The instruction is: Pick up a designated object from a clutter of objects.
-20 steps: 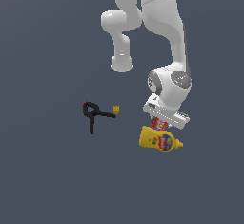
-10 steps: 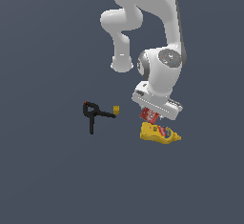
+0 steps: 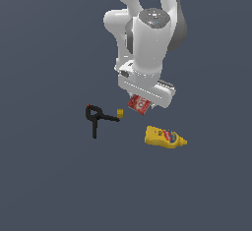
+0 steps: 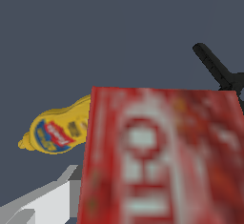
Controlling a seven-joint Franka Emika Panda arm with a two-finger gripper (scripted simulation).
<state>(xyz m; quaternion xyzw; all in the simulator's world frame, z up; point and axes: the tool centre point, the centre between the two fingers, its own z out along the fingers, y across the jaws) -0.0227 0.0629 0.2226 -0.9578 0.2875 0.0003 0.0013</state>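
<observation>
The small flat red box with white lettering (image 3: 139, 104) hangs just under my gripper (image 3: 141, 102), which is shut on it and holds it above the floor. In the wrist view the red box (image 4: 162, 156) fills the lower right of the picture, blurred and close. The yellow mustard bottle (image 3: 164, 137) lies on its side on the floor, below and toward the exterior view's right of the box; it also shows in the wrist view (image 4: 59, 127). My fingertips are partly hidden behind the hand and the box.
A black clamp with a red tip (image 3: 96, 118) lies on the floor at the exterior view's left, with a tiny yellow cube (image 3: 120, 112) beside its handle. Part of the clamp (image 4: 219, 70) shows in the wrist view. The floor is plain dark grey.
My gripper has risen and swung toward the exterior view's left with the red box in it. The box has come away from the mustard bottle, which now lies alone on the floor.
</observation>
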